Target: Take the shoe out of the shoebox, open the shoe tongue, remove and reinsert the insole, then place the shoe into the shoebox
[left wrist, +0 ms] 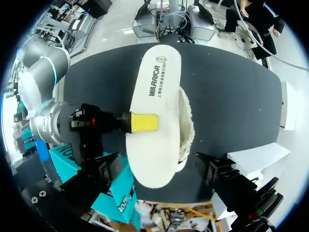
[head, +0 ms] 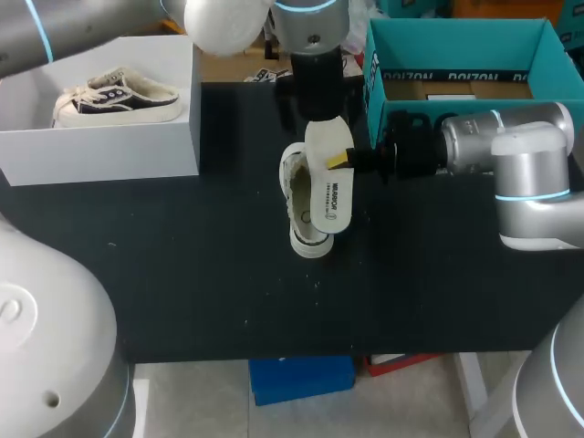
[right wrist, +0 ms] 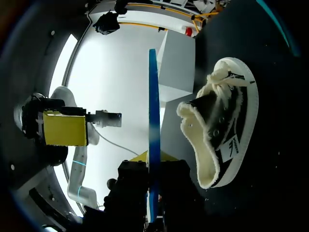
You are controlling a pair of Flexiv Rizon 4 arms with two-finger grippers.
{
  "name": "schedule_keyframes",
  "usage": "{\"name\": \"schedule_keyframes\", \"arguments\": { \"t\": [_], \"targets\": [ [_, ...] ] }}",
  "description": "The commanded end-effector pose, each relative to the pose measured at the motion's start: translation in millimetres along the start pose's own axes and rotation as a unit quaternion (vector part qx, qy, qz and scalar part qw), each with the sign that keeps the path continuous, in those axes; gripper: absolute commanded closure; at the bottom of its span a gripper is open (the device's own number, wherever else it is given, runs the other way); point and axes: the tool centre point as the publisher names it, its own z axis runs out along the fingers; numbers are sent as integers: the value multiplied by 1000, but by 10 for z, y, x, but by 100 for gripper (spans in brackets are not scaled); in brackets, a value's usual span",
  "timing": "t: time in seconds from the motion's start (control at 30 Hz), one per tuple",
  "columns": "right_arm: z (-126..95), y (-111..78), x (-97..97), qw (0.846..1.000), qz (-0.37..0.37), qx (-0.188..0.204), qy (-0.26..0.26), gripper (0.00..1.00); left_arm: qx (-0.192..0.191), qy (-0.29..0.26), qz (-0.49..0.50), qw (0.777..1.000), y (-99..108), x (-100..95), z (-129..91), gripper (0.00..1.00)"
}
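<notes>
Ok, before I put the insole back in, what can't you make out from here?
Inside of the shoe: left wrist view, the insole held over it by the right gripper covers part of the opening.
Right gripper's under finger: left wrist view, hidden beneath the insole.
Insole's flat faces: right wrist view shows it edge-on only.

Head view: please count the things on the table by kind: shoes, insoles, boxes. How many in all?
Shoes: 2, the loose shoe and the second shoe in the white shoebox.
Insoles: 1, the insole in the right gripper.
Boxes: 2, the white shoebox and the teal box.
Total: 5.
</notes>
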Motion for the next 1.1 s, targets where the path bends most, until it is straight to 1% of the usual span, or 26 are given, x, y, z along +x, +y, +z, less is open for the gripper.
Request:
{"name": "schedule_keyframes", "arguments": {
  "t": [0.03,0.27,0.53,0.67,0.73,0.83,0.9,1.03,1.07,1.1],
  "targets": [
    [5,7,2,1000,1,1,-1,100,-20,-5,4,1000,-245,71,-87,0],
    [5,7,2,1000,1,1,-1,100,-8,-14,10,1000,-576,99,-74,0],
    [5,7,2,1000,1,1,-1,100,-1,-28,35,999,-1021,148,-40,0],
    [5,7,2,1000,1,1,-1,100,14,-65,49,997,-1143,198,-7,0],
    [5,7,2,1000,1,1,-1,100,21,-100,62,993,-1207,229,5,0],
    [5,7,2,1000,1,1,-1,100,22,-189,66,980,-1259,317,12,0],
    [5,7,2,1000,1,1,-1,100,23,-280,61,958,-1273,402,-18,0],
    [5,7,2,1000,1,1,-1,100,4,-376,67,924,-1275,501,-39,0],
    [5,7,2,1000,1,1,-1,100,1,-404,66,913,-1269,530,-42,0],
    [5,7,2,1000,1,1,-1,100,9,-440,67,895,-1263,562,-40,0]
  ]
}}
